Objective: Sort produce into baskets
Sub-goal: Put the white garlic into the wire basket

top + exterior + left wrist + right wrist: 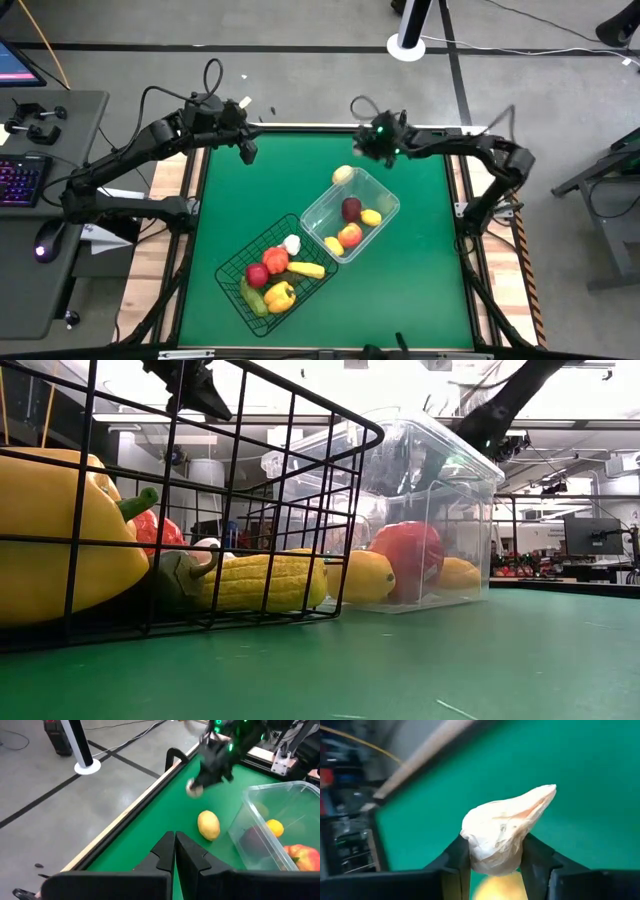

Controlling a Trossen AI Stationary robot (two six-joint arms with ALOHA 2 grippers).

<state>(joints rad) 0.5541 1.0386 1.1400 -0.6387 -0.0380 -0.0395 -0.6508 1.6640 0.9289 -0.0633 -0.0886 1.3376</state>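
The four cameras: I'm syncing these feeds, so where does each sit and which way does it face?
High view: overhead, straight down on the green table; both arms show.
Low view: table height, level past the wire basket to the clear bin.
Left wrist view: past the left gripper, fingers together, toward a yellowish potato.
Right wrist view: past the right gripper, clamping a white garlic.
Shared: the left wrist and high views both show the potato beside the bin.
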